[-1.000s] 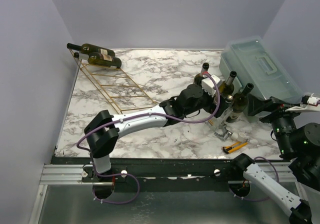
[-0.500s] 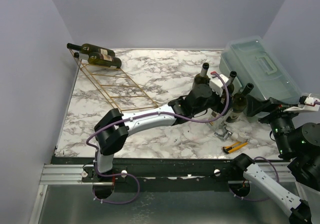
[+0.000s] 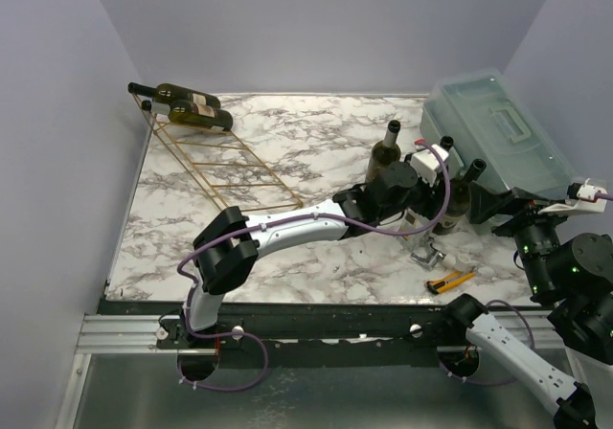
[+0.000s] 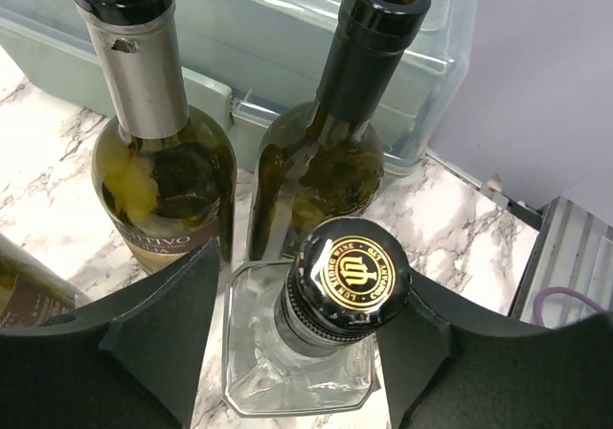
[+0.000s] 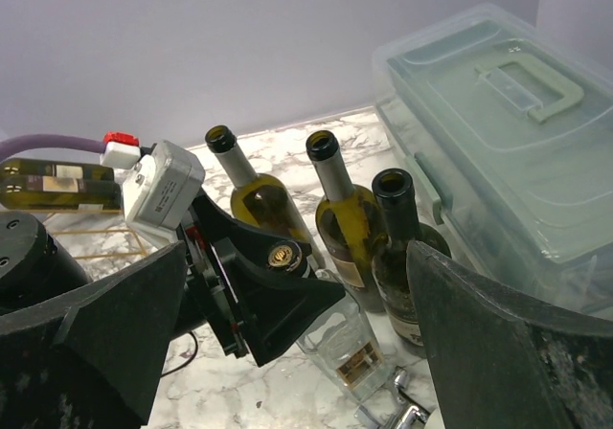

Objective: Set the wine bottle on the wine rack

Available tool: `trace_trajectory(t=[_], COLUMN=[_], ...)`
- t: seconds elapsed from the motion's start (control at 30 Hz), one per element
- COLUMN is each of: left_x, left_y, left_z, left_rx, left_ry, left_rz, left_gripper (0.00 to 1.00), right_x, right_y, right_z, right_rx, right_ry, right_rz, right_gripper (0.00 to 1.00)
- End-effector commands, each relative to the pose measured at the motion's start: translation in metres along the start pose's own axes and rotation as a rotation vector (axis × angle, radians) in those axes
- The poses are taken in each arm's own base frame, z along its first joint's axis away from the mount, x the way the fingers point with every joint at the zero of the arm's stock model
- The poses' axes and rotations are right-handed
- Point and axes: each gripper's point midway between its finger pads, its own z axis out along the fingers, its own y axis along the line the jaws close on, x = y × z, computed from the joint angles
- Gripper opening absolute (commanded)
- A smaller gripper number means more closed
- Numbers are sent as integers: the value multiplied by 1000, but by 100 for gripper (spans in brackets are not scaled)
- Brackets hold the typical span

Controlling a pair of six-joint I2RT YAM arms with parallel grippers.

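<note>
The left end effector [image 4: 308,309] has its jaws spread either side of the black cap of a clear square bottle [image 4: 257,376]. A gap shows on one side, so it is not pinching yet. Just behind stand green wine bottles [image 4: 163,185], upright on the tabletop [image 3: 316,142] beside the plastic box [image 3: 498,127]. The right end effector [image 5: 297,257] hangs wide apart nearby, holding nothing. The wine rack [image 3: 225,166], well apart at far left, carries two bottles [image 3: 196,108] at its top end. By my judgement, grasping, carrying and placing are all left to do.
</note>
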Motion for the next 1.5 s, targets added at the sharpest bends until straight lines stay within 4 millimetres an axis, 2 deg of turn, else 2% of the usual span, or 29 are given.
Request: trace_trajectory(t=[0.0, 0.27, 0.47, 0.63, 0.8, 0.93, 1.1, 1.27, 1.4, 1.47], left_x=[5, -6, -30, -44, -67, -93, -127, -154, -173, -183], left_y=[3, 1, 2, 14, 33, 49, 87, 149, 194, 210], left_z=[4, -10, -38, -62, -89, -110, -136, -166, -191, -201], left_rx=[-33, -29, -40, -106, -203, -237, -304, -396, -480, -522], left_ry=[21, 47, 30, 39, -5, -66, -145, -227, -269, -285], left_rz=[12, 13, 14, 31, 21, -35, -81, -197, -206, -184], left_gripper=[62, 34, 17, 1, 0, 0, 0, 0, 0, 0], right_x=[4, 4, 6, 6, 11, 14, 22, 35, 42, 47], right_y=[-7, -8, -7, -2, 5, 10, 20, 36, 51, 58], right_z=[-3, -4, -3, 0, 8, 15, 30, 52, 70, 80], right_rx=[19, 22, 19, 3, -14, -17, -32, -51, -79, -88], right_ry=[8, 7, 6, -2, 7, 7, 14, 35, 45, 53], right_rz=[-15, -13, -10, 0, -2, 0, 0, -12, -33, -45], right_gripper=[100, 100, 100, 100, 100, 100, 100, 100, 100, 100])
